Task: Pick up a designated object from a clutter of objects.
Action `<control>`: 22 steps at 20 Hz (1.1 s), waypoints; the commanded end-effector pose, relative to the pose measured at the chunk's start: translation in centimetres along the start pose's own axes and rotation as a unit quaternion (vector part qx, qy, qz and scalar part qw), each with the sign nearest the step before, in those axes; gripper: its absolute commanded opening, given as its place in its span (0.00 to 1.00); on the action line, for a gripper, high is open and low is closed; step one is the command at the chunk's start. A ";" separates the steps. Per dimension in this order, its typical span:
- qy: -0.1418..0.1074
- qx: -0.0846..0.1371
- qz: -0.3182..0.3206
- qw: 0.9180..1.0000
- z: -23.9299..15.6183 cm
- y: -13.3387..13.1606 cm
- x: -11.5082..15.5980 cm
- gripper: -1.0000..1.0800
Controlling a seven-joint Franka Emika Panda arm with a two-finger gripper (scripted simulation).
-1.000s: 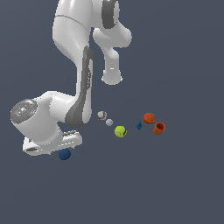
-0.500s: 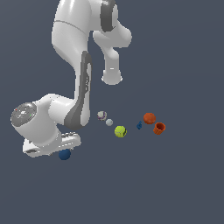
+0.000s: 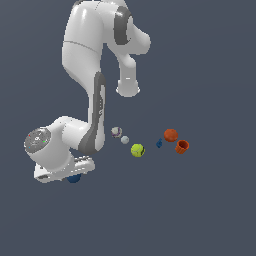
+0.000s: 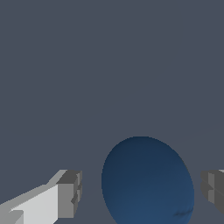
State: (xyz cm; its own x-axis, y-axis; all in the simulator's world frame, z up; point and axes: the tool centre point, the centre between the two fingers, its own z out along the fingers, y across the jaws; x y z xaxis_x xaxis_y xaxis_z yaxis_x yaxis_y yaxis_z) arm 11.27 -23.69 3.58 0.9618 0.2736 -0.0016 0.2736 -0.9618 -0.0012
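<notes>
The designated object, a dark navy-blue ball [image 3: 74, 179], lies at the exterior view's lower left and peeks out from under the white hand. My gripper [image 3: 69, 175] hangs right over it. In the wrist view the ball [image 4: 146, 181] sits between the two grey fingertips [image 4: 70, 192], with a gap on each side, so my gripper [image 4: 141, 190] is open and touches nothing. The ball lies nearer the right-hand finger in that picture.
The clutter lies to the exterior view's right of the arm: two whitish-grey balls [image 3: 116, 132] [image 3: 125, 140], a yellow-green tennis ball [image 3: 137, 150], a tiny blue piece [image 3: 159, 144], an orange ball [image 3: 170, 135] and an orange-red cup [image 3: 182, 146].
The hand has sunk a little lower over the navy ball. The ball and the clutter have stayed where they were.
</notes>
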 end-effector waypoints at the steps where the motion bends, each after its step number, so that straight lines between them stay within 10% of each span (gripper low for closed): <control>1: 0.001 -0.001 0.000 1.000 0.5 0.1 0.1 0.96; 4: 0.001 -0.001 0.000 1.000 0.5 0.1 0.2 0.96; 5: 0.001 -0.001 0.000 1.000 0.5 0.1 0.2 0.00; 22: 0.000 0.000 0.000 1.000 0.0 -0.6 0.0 0.00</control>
State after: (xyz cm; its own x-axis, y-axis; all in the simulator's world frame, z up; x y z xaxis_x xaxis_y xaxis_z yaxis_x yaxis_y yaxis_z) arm 11.15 -23.32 3.34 0.9618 0.2736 -0.0020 0.2736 -0.9618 -0.0011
